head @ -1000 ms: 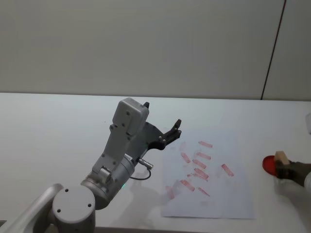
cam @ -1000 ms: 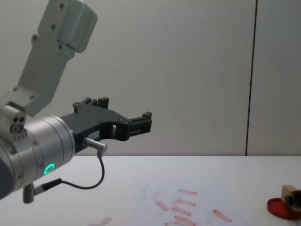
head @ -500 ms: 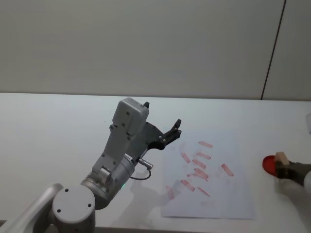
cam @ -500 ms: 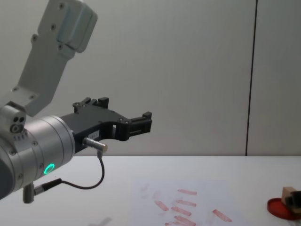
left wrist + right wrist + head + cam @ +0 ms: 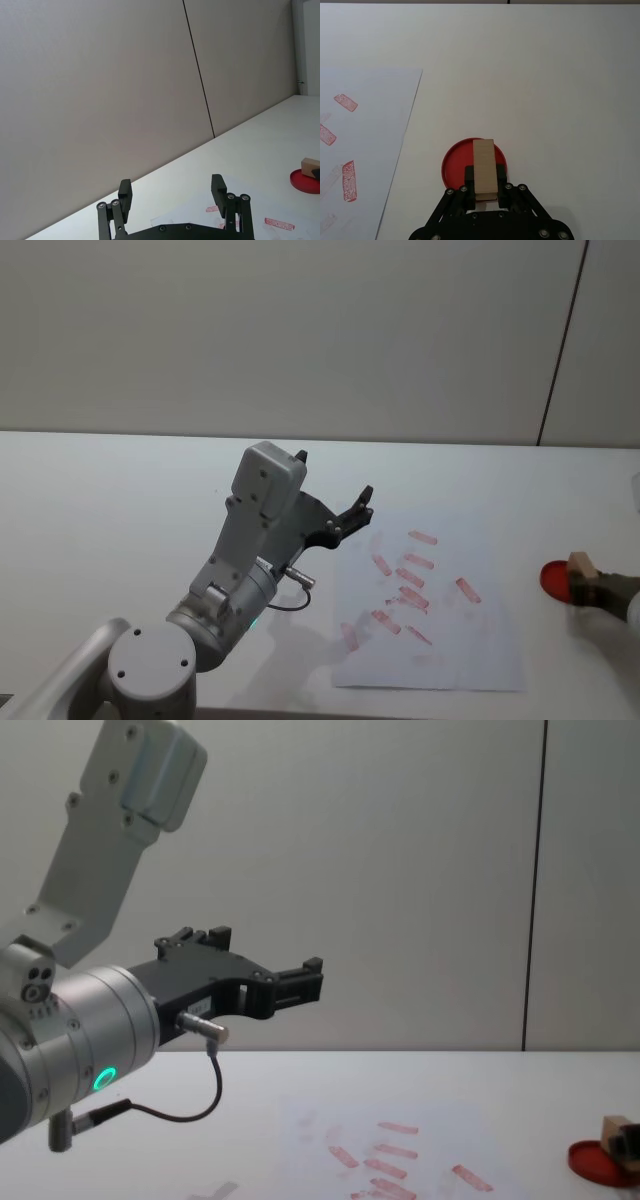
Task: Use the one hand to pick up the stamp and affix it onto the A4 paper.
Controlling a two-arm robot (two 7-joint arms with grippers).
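Stamp (image 5: pixel 483 160) upright over red ink pad (image 5: pixel 455 167), gripped by right end effector (image 5: pixel 484 176); left end effector (image 5: pixel 171 186) spread, aloft.

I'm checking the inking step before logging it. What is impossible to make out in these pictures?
1. Whether the stamp touches the ink pad: its underside is hidden by the block itself and the right pincer, right wrist view.
2. What the marks on the A4 paper say: too small, head view.
3. The A4 paper's near edge: cut off by the chest view's bottom edge.

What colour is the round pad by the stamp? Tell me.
Red; the round pad shows best in the right wrist view.
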